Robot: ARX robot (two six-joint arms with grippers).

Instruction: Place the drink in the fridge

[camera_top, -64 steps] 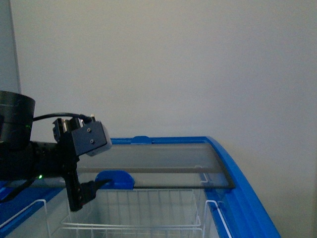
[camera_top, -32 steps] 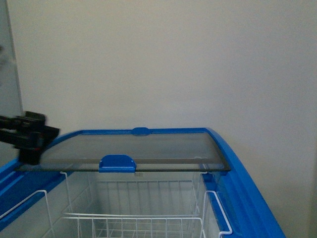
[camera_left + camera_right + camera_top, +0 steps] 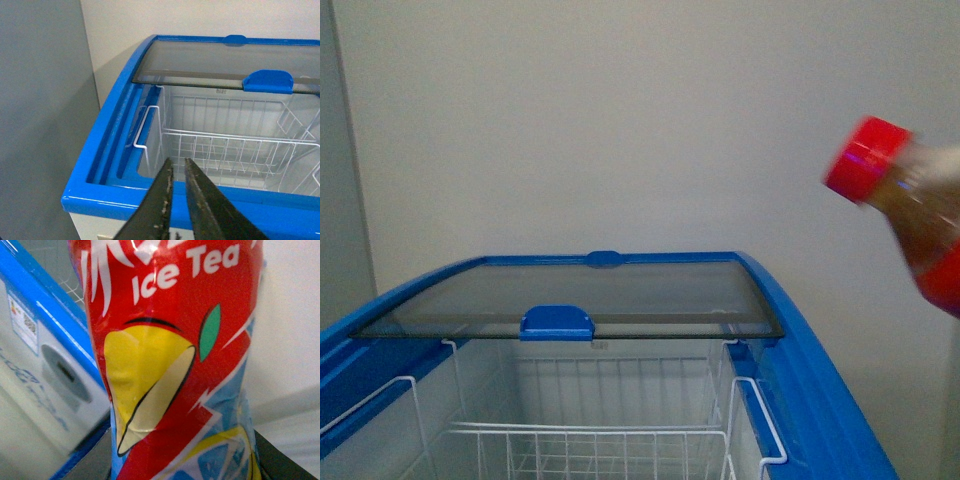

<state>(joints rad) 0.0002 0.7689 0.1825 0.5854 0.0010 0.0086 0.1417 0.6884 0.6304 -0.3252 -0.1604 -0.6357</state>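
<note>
The drink (image 3: 910, 205), a bottle of amber liquid with a red cap, tilts in at the right edge of the front view, above and to the right of the fridge. It fills the right wrist view (image 3: 175, 360), where its red "Ice Tea" label shows; my right gripper is shut on it, with dark fingers (image 3: 280, 460) at the label's sides. The fridge (image 3: 810, 380) is a white chest with a blue rim; its glass lid (image 3: 580, 300) is slid back, baring white wire baskets (image 3: 590, 440). My left gripper (image 3: 176, 167) is shut and empty, over the fridge's near blue rim (image 3: 100, 197).
A plain pale wall stands behind the fridge. A grey-white cabinet side (image 3: 40, 125) stands close to the fridge's left end. The fridge's oval grey control panel (image 3: 65, 372) shows in the right wrist view, below the blue rim.
My left arm has drawn back out of the front view to the left. The drink has come into the front view from the right. The lid now lies further back.
</note>
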